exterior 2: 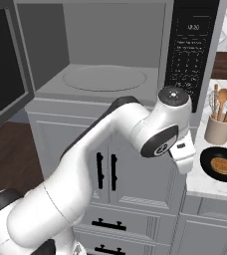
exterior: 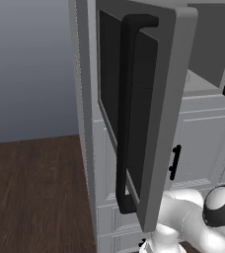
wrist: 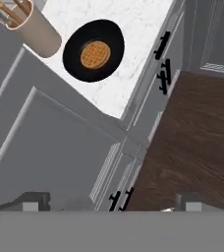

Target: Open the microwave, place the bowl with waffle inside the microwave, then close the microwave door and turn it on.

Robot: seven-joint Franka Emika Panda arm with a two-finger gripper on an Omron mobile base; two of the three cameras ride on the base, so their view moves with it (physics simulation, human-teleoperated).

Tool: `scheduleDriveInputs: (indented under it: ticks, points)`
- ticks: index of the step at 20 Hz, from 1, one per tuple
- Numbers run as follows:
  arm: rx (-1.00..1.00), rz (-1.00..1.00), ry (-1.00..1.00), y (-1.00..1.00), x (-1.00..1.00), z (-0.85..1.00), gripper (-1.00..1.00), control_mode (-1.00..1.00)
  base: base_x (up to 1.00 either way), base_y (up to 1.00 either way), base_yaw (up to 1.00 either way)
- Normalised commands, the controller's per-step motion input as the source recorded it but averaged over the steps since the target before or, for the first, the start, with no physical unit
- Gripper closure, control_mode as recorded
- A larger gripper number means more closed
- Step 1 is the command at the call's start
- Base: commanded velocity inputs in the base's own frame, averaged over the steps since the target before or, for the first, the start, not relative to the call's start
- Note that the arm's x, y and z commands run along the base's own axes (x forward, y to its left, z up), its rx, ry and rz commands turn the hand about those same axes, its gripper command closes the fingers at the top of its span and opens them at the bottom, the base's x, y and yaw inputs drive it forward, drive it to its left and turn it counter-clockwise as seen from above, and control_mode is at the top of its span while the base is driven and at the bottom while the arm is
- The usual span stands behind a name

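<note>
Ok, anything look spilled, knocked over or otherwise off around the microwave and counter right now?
Nothing stands out. The grey-framed microwave door hangs wide open, its light grey cavity bare. The small black bowl holding the round waffle sits flat on the white marble counter, beside the upright beige utensil holder.

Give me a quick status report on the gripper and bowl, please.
Gripper open, holding nothing. Microwave door swung open. Bowl with waffle on counter beside utensil holder.
</note>
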Motion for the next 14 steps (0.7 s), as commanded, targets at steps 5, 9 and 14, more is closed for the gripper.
scheduleDriveInputs:
  ticks: [5,9,14]
  points:
    - [0.31,-0.34,-0.04,-1.00,0.30,-0.41,-1.00,-1.00,0.00,0.00,0.00]
    - [0.33,-0.34,-0.07,-1.00,0.23,-0.49,-1.00,-1.00,0.00,0.00,0.00]
    - [0.29,-0.30,-0.08,-0.95,0.24,-0.35,-1.00,-1.00,0.00,0.00,0.00]
